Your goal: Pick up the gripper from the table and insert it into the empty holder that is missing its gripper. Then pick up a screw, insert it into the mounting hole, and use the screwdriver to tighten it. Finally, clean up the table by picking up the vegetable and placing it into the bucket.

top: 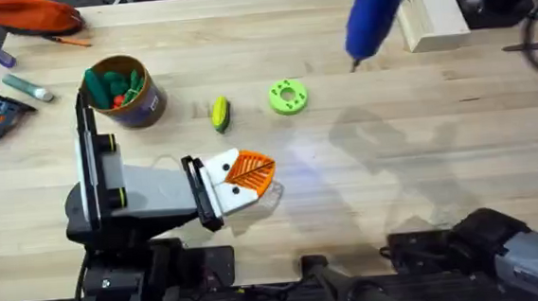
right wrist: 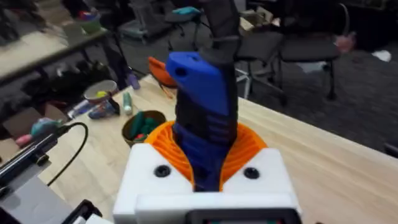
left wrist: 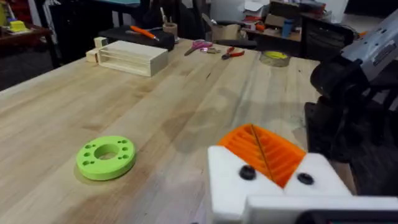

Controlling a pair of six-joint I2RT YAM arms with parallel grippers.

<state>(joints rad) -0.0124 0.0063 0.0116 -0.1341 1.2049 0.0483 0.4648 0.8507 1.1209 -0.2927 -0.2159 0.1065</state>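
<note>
On the wooden counter, going from left to right, the bucket is standing behind the left end effector, and green and orange toy vegetables are lying inside it. The left end effector is resting low over the counter near the front edge. Its two orange ribbed fingers are pressed together with no gap, and nothing is between them. The vegetable, yellow with green ends, is lying on the counter just beyond this end effector, apart from it. The flat green disc is lying a little further to the right of the vegetable, also ahead of the left end effector.

The right end effector is hanging high above the counter, near the camera. Its orange fingers are closed on the blue screwdriver, which is standing up between them in the right wrist view. The thin metal bit is pointing down toward the counter, to the right of the green disc. A pale wooden block is lying beside the screwdriver at the far edge.
</note>
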